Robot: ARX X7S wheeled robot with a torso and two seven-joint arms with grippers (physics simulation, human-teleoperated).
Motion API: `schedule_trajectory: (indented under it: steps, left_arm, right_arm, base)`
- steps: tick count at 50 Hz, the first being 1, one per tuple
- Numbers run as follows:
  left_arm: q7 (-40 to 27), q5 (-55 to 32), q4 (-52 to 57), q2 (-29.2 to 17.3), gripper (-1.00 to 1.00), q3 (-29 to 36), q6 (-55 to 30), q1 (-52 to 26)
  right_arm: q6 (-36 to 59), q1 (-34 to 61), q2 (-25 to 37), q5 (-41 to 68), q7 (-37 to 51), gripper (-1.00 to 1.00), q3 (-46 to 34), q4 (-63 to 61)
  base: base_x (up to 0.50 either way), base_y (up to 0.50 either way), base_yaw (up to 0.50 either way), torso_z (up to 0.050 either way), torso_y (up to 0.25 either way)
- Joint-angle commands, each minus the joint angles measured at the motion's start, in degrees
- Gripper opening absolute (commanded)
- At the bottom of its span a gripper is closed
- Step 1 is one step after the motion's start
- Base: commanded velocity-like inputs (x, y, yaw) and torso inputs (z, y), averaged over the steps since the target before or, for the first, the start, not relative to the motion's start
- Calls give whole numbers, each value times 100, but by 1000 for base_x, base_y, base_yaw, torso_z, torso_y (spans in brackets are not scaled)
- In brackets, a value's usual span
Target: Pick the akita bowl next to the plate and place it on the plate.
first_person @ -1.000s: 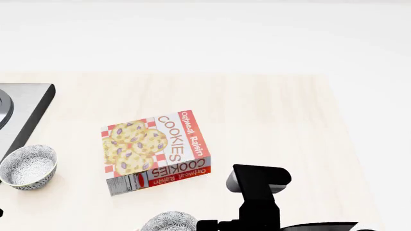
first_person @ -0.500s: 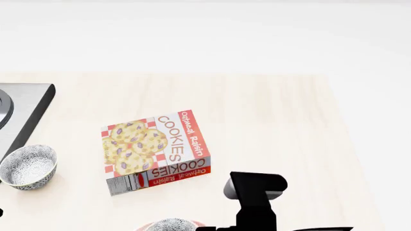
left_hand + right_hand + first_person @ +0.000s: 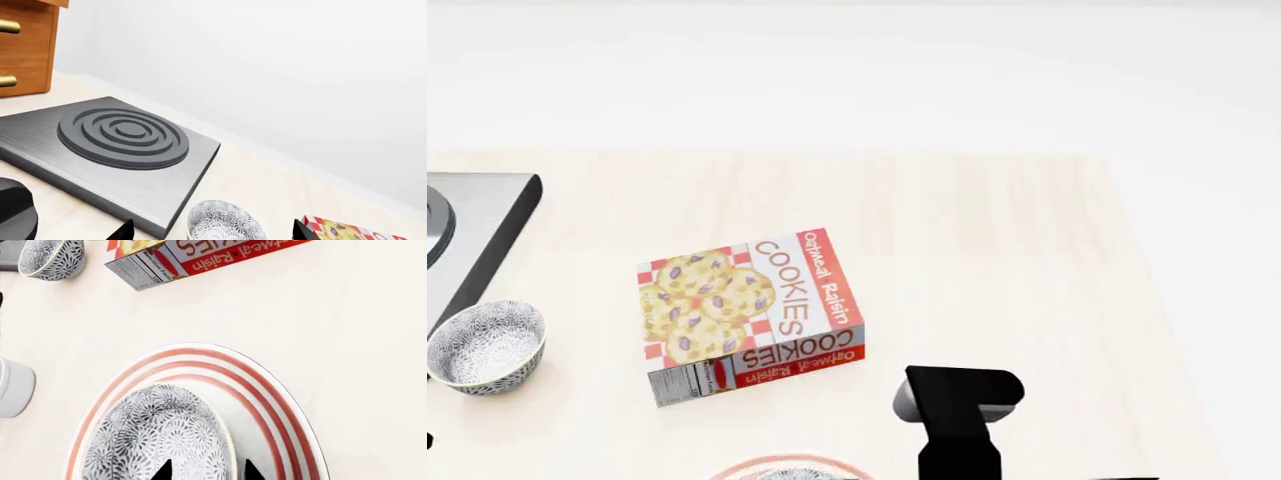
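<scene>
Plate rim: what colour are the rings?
Red concentric rings on the white plate, clearest in the right wrist view.

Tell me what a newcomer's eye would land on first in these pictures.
The bright red cookie box lies flat mid-table in the head view. In the right wrist view, an akita bowl sits over the red-ringed plate between the right gripper fingertips. A second patterned bowl stands by the dark stove at the table's left.

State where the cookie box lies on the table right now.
In the head view, the cookie box lies flat on the table, right of the patterned bowl and beyond the plate.
</scene>
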Motion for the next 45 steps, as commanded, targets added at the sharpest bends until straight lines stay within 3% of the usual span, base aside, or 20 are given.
schedule_trajectory:
  steps: [1, 45]
  left_arm:
    - [-17, -15, 12, -11, 100, 8, -2, 3]
    - [16, -15, -120, -15, 100, 53, 103, -9]
  right_arm:
    - [-76, 23, 23, -31, -87, 100, -77, 13]
    - [172, 316, 508, 1244, 1261, 100, 340, -1420]
  base:
    - [0, 0, 0, 0, 0]
    - [0, 0, 0, 0, 0]
